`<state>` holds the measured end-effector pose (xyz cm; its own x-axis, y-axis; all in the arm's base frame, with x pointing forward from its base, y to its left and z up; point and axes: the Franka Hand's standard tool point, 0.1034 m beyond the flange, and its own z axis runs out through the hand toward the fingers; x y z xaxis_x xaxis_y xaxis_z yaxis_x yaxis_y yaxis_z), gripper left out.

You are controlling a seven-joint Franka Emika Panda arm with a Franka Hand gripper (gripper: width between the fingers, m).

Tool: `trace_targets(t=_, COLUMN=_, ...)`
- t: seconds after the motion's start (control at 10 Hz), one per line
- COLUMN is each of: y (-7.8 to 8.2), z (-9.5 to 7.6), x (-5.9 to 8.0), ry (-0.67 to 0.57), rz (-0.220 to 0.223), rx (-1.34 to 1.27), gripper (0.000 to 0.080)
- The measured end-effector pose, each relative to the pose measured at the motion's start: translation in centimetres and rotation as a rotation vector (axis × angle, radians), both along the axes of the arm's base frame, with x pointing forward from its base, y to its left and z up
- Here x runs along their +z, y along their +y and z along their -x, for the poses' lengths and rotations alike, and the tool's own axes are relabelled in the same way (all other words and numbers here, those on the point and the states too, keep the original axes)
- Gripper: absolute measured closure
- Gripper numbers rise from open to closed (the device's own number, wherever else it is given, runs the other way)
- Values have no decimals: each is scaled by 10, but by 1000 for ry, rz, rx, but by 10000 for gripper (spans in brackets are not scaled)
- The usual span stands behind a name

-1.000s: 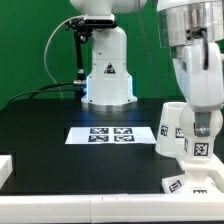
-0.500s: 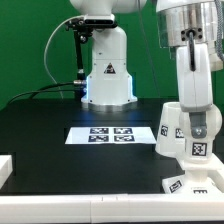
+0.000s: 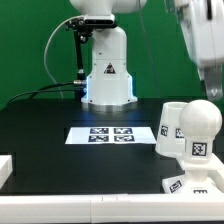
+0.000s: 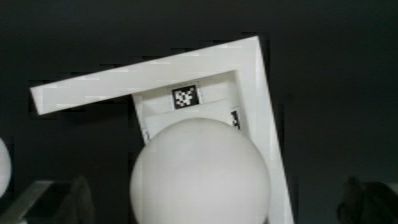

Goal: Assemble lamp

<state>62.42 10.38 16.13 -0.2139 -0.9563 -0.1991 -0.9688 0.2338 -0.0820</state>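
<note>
The rounded white bulb (image 3: 198, 126) stands upright on the squarish base block (image 3: 186, 183) at the exterior view's lower right, a tag on its neck. The tapered shade (image 3: 168, 128) stands right beside it, toward the exterior view's left. My gripper (image 3: 213, 88) hangs above the bulb, apart from it. In the wrist view the bulb (image 4: 199, 165) fills the lower middle, over the base block (image 4: 169, 85) and its tag. My gripper (image 4: 210, 205) is open and empty; its dark fingers (image 4: 39, 200) stand wide on either side of the bulb.
The marker board (image 3: 110, 134) lies flat in the middle of the black table. The big white robot pedestal (image 3: 107, 70) stands behind it. A white block (image 3: 5, 166) sits at the exterior view's left edge. A sliver of the shade (image 4: 4, 165) shows in the wrist view.
My gripper was round the bulb before; it has let go and risen straight up. The bulb stays standing on the base block.
</note>
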Motion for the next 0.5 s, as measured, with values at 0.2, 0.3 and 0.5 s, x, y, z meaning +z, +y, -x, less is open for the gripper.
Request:
trace_targets(t=0.2, y=0, z=0, x=-3, ry=4, rz=2, rx=0, gripper=101)
trace_targets(t=0.3, y=0, z=1, x=-4, ry=5, rz=3, rx=0, gripper=101)
trace_targets(t=0.5, y=1, z=3, x=-3, ry=2, rz=9, rx=43, gripper=101)
